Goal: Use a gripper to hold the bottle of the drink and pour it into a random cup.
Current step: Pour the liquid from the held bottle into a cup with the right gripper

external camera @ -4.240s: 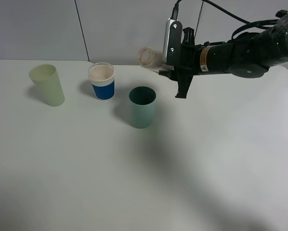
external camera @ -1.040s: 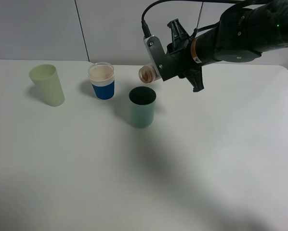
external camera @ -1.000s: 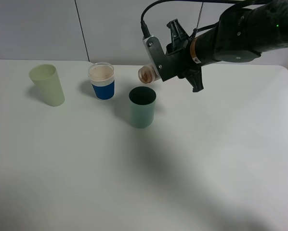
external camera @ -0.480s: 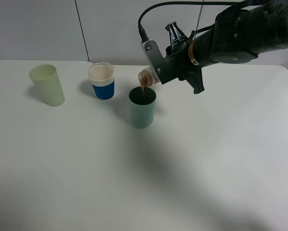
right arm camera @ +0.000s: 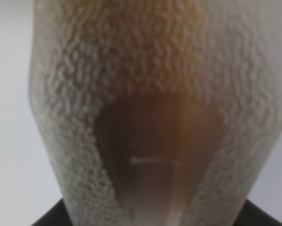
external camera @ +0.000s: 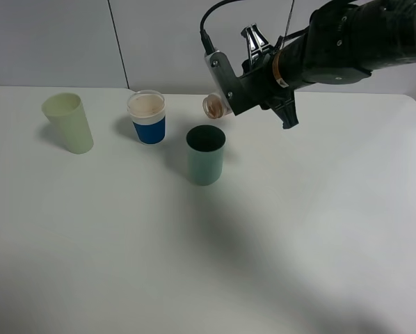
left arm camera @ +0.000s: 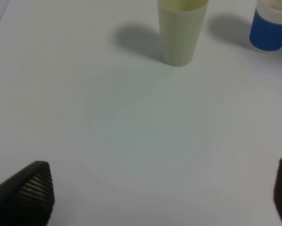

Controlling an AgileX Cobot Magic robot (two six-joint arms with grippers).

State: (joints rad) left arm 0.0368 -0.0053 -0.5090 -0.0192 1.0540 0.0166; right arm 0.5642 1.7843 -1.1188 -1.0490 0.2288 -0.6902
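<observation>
My right gripper (external camera: 232, 96) is shut on the bottle (external camera: 213, 105) and holds it on its side in the air. The bottle's mouth points left and lies just above and behind the rim of the teal-green cup (external camera: 206, 154). No stream falls from the mouth. In the right wrist view the bottle (right arm camera: 150, 84) fills the frame, with the brown drink (right arm camera: 155, 155) pooled inside it. My left gripper (left arm camera: 160, 195) is open and empty above the table; only its two black fingertips (left arm camera: 31, 190) show.
A pale yellow-green tumbler (external camera: 67, 123) stands at the left and also shows in the left wrist view (left arm camera: 181, 30). A blue-and-white cup (external camera: 147, 117) stands between it and the teal cup; it also shows in the left wrist view (left arm camera: 271, 26). The white table (external camera: 208, 264) spreads toward the front.
Half a second ago a brown stream ran from the bottle's mouth into the teal cup. Now the stream has stopped and the bottle has lifted and tipped back slightly.
</observation>
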